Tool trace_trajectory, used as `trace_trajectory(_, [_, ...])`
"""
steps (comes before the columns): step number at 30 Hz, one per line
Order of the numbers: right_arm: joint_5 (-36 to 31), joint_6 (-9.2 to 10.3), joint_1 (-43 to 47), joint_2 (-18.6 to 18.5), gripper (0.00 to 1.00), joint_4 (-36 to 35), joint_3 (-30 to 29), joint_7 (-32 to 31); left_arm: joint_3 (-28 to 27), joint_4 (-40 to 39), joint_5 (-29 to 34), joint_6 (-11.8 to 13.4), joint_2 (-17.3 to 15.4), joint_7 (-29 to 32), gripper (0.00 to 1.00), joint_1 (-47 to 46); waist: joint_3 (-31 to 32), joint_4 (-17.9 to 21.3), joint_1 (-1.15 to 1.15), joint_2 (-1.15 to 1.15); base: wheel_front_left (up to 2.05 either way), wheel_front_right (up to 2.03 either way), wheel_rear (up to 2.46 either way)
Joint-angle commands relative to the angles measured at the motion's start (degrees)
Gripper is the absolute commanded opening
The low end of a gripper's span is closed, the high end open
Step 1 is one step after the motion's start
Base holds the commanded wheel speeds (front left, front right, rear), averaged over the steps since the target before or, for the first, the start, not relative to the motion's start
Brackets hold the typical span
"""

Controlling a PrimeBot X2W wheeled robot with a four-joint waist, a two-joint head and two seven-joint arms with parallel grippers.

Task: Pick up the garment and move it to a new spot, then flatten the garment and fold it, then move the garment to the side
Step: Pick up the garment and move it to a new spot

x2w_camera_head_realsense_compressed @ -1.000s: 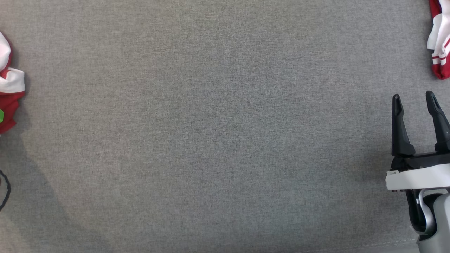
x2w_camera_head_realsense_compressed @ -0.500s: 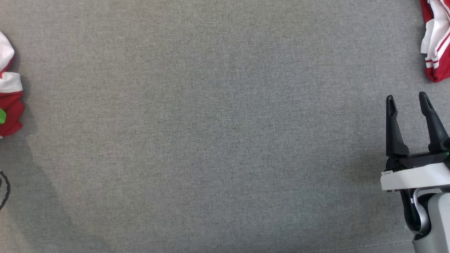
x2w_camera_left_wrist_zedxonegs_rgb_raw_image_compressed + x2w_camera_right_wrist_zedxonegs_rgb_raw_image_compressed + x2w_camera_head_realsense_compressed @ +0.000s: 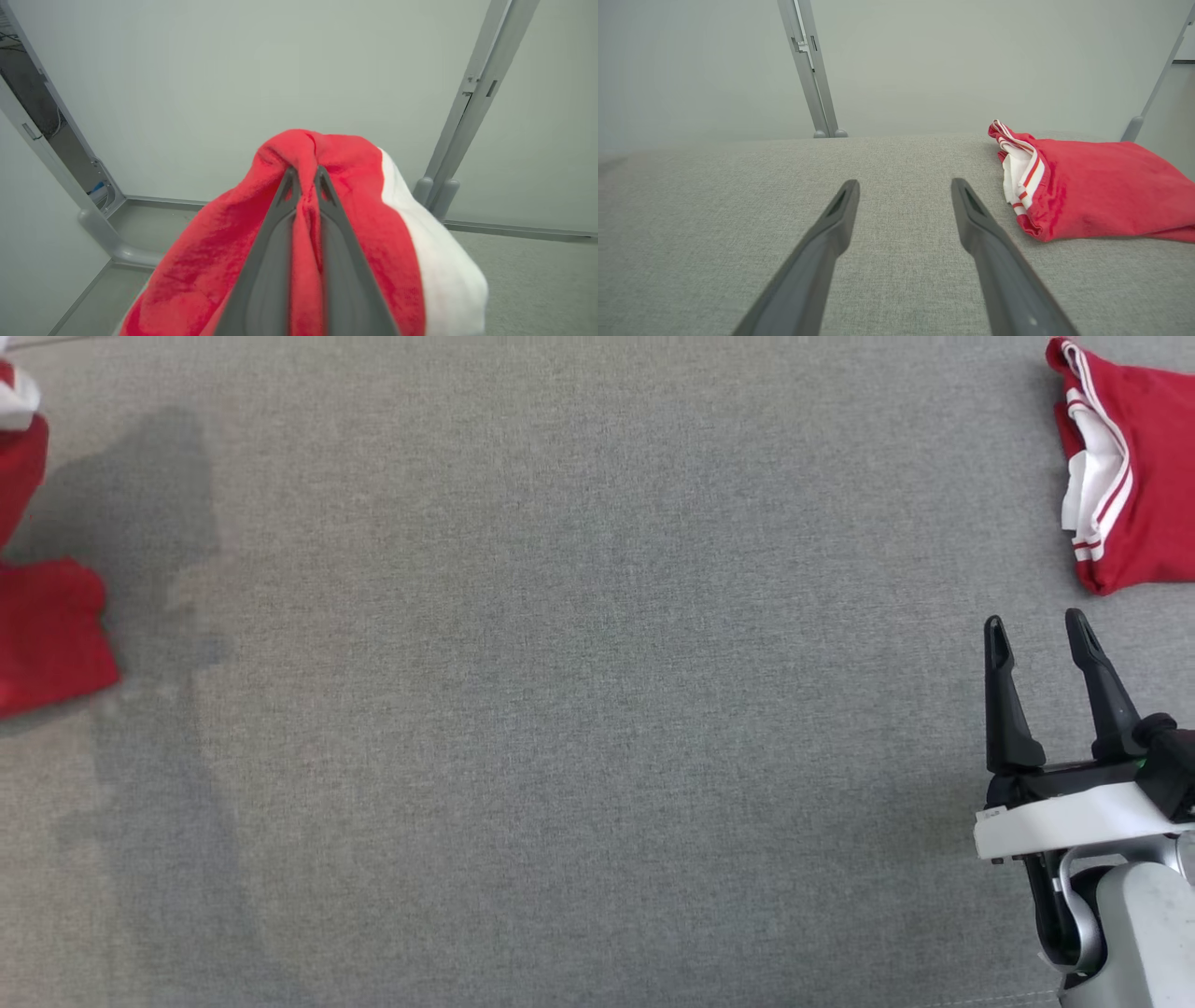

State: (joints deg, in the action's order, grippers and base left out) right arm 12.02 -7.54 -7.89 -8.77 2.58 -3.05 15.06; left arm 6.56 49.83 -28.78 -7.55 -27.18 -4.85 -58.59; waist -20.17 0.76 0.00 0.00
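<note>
In the left wrist view my left gripper [image 3: 304, 173] is shut on a fold of the red and white garment [image 3: 364, 186], which drapes over both fingers. In the head view the same red garment [image 3: 47, 635] hangs at the far left edge, cut off by the frame, and casts a broad shadow on the grey table [image 3: 579, 691]. My right gripper [image 3: 1034, 621] stands open at the lower right with nothing between its fingers. The right wrist view has it [image 3: 904, 184] low over bare table cloth.
A second red garment [image 3: 1134, 467] with white striped trim lies folded at the table's far right corner, just beyond my right gripper; it also lies right of the fingers in the right wrist view [image 3: 1097, 186]. Grey frame posts and a pale wall stand behind the table.
The head view has shifted, bringing more of the folded garment at the right into view. The garment at the left has changed shape and now throws a wide shadow on the table.
</note>
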Motion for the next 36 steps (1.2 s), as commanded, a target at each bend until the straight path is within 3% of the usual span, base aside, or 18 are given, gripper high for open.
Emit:
trace_trajectory(1, [0.4,0.11,0.4,0.4,1.00,0.2,0.1,0.1,1.3,-1.8,0.5,0.1,0.6,0.2,0.00,-1.3,2.0,1.0,0.00,0.00,0.00,0.00,0.00])
trace_trajectory(8, [0.9,0.11,0.8,2.3,1.00,1.1,0.8,0.1,7.3,-12.9,2.3,0.1,3.5,2.7,0.00,-4.0,4.0,5.2,0.00,0.00,0.00,0.00,0.00])
trace_trajectory(18, [1.4,0.11,1.4,4.1,1.00,1.5,0.8,0.1,14.4,-25.2,1.4,0.4,13.2,6.0,0.00,-2.7,5.5,11.8,0.00,0.00,0.00,0.00,0.00])
trace_trajectory(25, [1.6,0.11,1.6,4.7,1.00,1.7,0.9,0.1,18.5,-27.3,0.2,1.1,19.3,5.5,0.00,2.6,5.8,12.8,0.00,0.00,0.00,0.00,0.00])
trace_trajectory(36, [1.9,0.11,2.1,5.2,1.00,2.0,1.6,0.1,23.9,-21.7,-1.8,2.4,22.2,1.6,0.00,22.3,6.1,11.7,0.00,0.00,0.00,0.00,0.00])
